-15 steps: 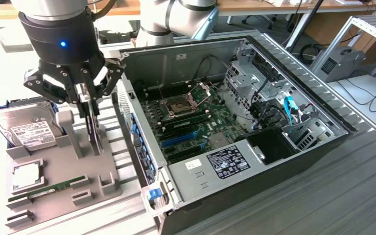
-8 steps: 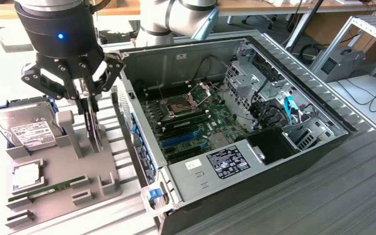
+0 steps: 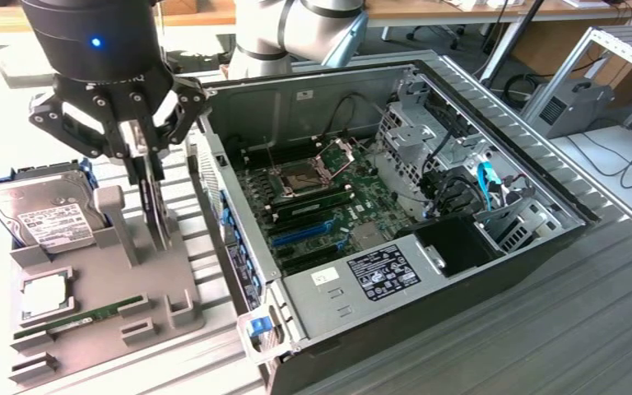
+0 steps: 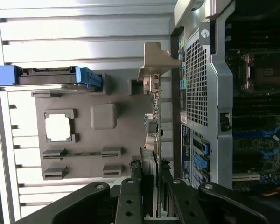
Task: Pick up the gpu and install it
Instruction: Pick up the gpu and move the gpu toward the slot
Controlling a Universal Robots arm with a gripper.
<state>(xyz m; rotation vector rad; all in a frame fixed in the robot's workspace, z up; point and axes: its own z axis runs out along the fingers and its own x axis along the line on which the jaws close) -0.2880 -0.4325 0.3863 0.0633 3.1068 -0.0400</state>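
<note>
The gpu point(image 3: 158, 216) is a thin dark card held on edge above the grey holder tray point(image 3: 102, 284), just left of the open computer case point(image 3: 536, 177) in the exterior view. My gripper point(image 3: 145, 177) comes down from above with one finger on each face of the card's upper part, shut on it. In the wrist view the gpu point(image 4: 155, 122) appears edge-on, its silver end bracket point(image 4: 156, 60) at the far end, and my fingertips point(image 4: 135, 186) press against the finned fan section. The card's lower edge is clear of the tray.
The tray carries a hard drive point(image 3: 42, 216) in a blue carrier, a CPU point(image 3: 44, 295) and a green RAM stick point(image 3: 85, 314). Inside the case lies the motherboard point(image 3: 316, 206) with blue slots point(image 3: 299, 234). The perforated case wall point(image 4: 200, 93) stands close beside the card.
</note>
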